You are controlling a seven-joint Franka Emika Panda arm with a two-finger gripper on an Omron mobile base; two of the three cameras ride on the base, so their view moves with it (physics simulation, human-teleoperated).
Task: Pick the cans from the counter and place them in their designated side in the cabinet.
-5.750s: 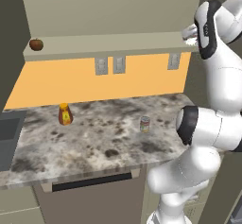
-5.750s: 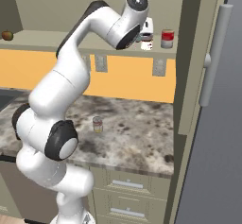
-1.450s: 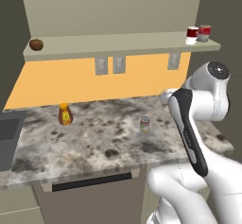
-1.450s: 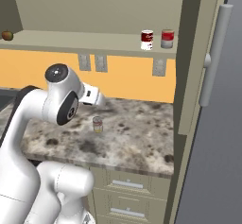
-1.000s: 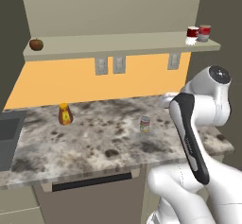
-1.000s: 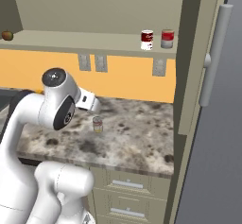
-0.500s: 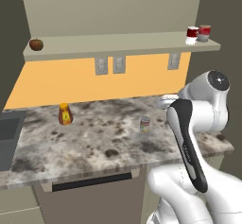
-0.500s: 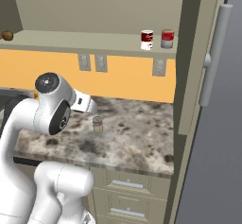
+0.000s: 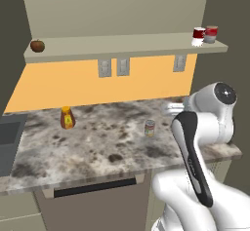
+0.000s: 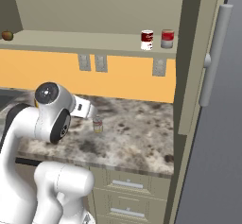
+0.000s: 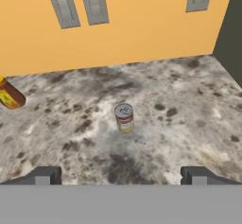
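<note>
Altogether three cans [image 9: 150, 128], one bottle [image 9: 67, 118]

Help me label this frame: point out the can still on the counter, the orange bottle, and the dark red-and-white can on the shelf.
Silver-grey can [image 11: 124, 117]: hand view, middle of its label side.
Orange bottle [image 9: 67, 118]: left base view, on its label.
Dark red-and-white can [image 10: 147, 39]: right base view, middle of its side.

I see the orange bottle [image 11: 9, 94] cut by the hand view's left edge; the silver-grey can [image 11: 124, 117] label is too small to read.
</note>
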